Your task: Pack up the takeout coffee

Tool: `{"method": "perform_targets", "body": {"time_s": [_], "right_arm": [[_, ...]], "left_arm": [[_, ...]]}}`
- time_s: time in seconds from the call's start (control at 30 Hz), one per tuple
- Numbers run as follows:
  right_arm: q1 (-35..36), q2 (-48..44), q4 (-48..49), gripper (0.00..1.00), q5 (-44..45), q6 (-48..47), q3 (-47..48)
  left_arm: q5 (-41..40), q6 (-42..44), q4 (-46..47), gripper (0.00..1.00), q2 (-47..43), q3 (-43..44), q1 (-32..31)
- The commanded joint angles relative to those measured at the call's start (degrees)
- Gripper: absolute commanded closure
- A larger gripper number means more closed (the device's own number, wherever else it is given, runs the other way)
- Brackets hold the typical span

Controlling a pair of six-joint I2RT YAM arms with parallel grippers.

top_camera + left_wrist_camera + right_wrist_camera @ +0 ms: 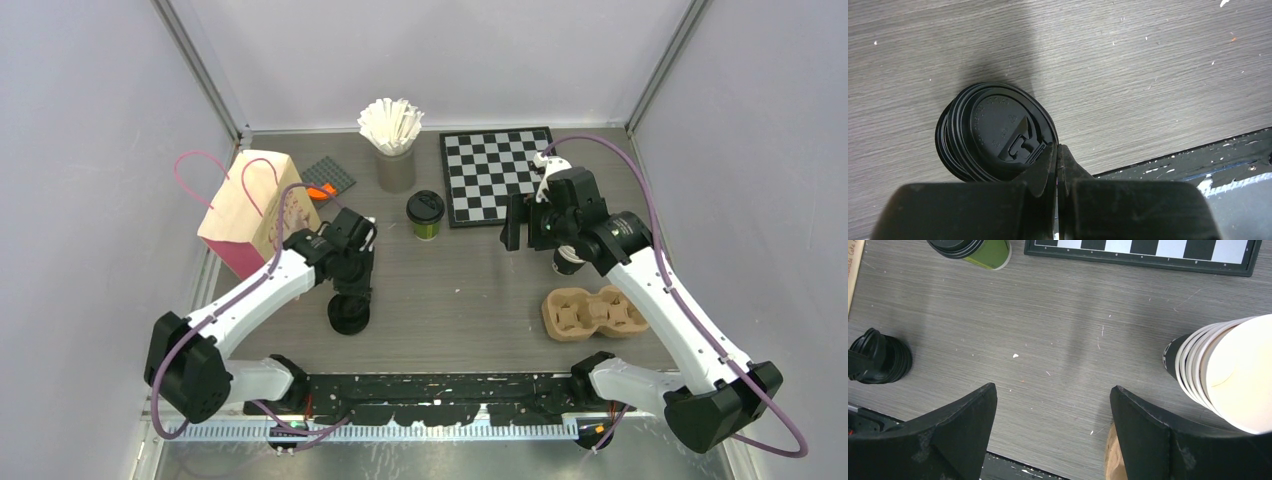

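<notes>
**Left wrist cam question: clean pinch or a miss?**

Left wrist shot has the left gripper [1057,150] closed right down at the near rim of the top lid on the stack of black lids [993,132]. The fingers look pressed together, so I honestly can't tell if the rim is caught between them or if they just closed beside it. The right gripper [1053,390] hangs wide open over bare table with nothing in it. The stack of open paper cups [1218,370] is just off to its side.

The actual takeout coffee [425,215], a green cup with its lid on, stands upright mid-table between the paper bag [250,205] and the chessboard [497,175], apart from both arms. The cup carrier [590,312] sits near the right arm.

My guess at the step: peeling one lid off the pile. To do it well I'd lift slow and straight and watch that the lids underneath don't ride up nested. If the pinch slips off, I'd reopen and go deeper over the rim rather than drag the stack sideways.
</notes>
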Motion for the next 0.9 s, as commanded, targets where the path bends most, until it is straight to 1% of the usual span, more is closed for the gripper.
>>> {"method": "perform_targets", "body": {"time_s": [0.0, 0.17, 0.3, 0.4, 0.47, 0.5, 0.6, 0.67, 0.7, 0.8, 0.87], "right_arm": [[0.06, -0.69, 3.14, 0.13, -0.52, 0.31, -0.81], [0.02, -0.87, 4.00, 0.13, -0.53, 1.01, -1.03], [0.06, -1.03, 7.12, 0.13, -6.83, 1.69, -2.42], [0.09, -3.22, 14.96, 0.13, -13.50, 1.45, -6.59], [0.12, -5.11, 20.16, 0.13, -14.63, 1.49, -9.26], [0.11, -5.88, 21.45, 0.13, -13.55, 1.40, -9.68], [0.12, -7.24, 20.78, 0.11, -3.45, 2.22, -7.59], [0.16, -7.09, 18.90, 0.10, 7.40, 2.37, -5.68], [0.09, -6.34, 17.00, 0.10, 14.53, 2.27, -3.66], [-0.06, -1.28, 8.88, 0.10, 26.42, 0.87, 2.10], [-0.29, 2.13, 5.14, 0.12, 30.08, 0.10, 4.22]], "left_arm": [[0.53, 0.00, -2.15, 1.00, -2.46, 2.42, -0.21], [1.78, -0.36, -1.73, 1.00, -5.13, 2.58, -0.21], [3.22, -1.27, -0.67, 1.00, -7.77, 2.78, -0.24], [4.74, -2.25, 0.19, 1.00, -9.88, 3.36, -0.19], [6.43, -2.95, 1.35, 1.00, -11.38, 3.87, -0.22], [7.99, -3.26, 2.24, 1.00, -12.01, 4.18, -0.19], [10.85, -4.76, 4.62, 1.00, -14.14, 4.36, -0.18], [12.52, -5.69, 6.15, 1.00, -15.41, 3.99, -0.19], [13.19, -6.06, 6.85, 1.00, -15.99, 3.72, -0.23], [15.02, -6.52, 8.61, 1.00, -17.63, 2.82, -0.23], [15.22, -6.52, 9.28, 1.00, -18.57, 2.13, -0.23]]}}
